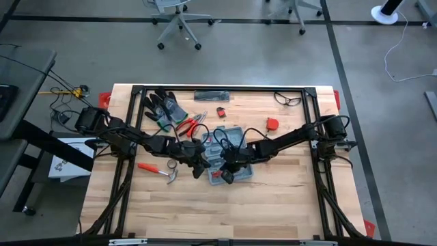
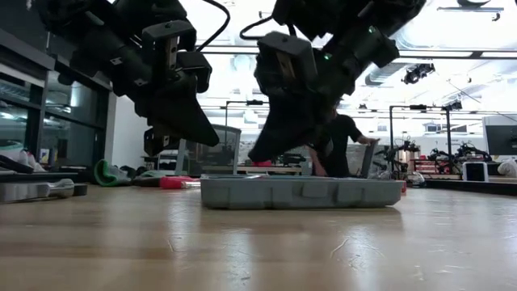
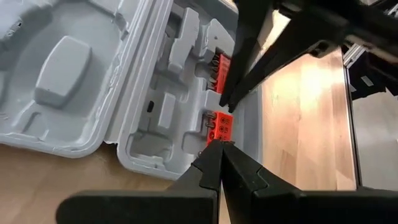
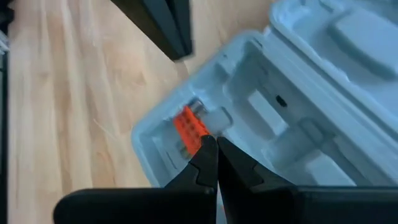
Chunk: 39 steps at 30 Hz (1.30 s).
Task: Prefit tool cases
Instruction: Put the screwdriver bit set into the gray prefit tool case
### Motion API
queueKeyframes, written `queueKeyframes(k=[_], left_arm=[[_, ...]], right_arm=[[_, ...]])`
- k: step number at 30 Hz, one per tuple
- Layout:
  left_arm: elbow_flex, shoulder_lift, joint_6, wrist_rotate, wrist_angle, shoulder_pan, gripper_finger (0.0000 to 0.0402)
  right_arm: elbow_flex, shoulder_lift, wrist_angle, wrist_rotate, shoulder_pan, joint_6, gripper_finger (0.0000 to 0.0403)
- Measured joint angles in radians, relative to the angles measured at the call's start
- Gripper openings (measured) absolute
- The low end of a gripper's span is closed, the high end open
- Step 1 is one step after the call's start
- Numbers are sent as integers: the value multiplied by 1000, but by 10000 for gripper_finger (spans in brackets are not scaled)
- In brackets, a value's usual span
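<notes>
The tool case (image 1: 229, 157) lay open and flat on the wooden tabletop (image 1: 273, 205), near its middle, with both arms reaching in over it from either side. The main risk, as I judged it, was a collision: the two end effectors stood close together over the same corner of the case, and any inward move by either arm could knock the other or shove the light plastic shell across the wood. A downward push on the orange bit holder (image 3: 219, 124) could also tip or slide the case, since nothing pinned it down.

The left end effector (image 3: 222, 146) had its fingers pressed together, holding nothing, its tip just at the case's edge beside the orange bit holder (whether it actually touched could not be told). The right end effector (image 4: 216, 144) was likewise closed and empty, its tip over the recess with the orange bits; contact there was unclear too.

Around the case lay dark gloves (image 1: 162, 107), red-handled pliers (image 1: 191, 124) and a hammer (image 1: 160, 171), all apart from it.
</notes>
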Motion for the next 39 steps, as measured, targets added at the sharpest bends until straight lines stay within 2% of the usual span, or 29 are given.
queueKeyframes(k=[24, 29, 39], left_arm=[[1, 0, 6, -3, -28, 0, 0], [1, 0, 3, -3, -32, 0, 0], [1, 0, 2, 5, -47, -1, 0]], right_arm=[[16, 45, -7, -2, 15, -10, 0], [16, 46, -7, 43, 33, -8, 0], [16, 34, -2, 50, 9, -5, 0]])
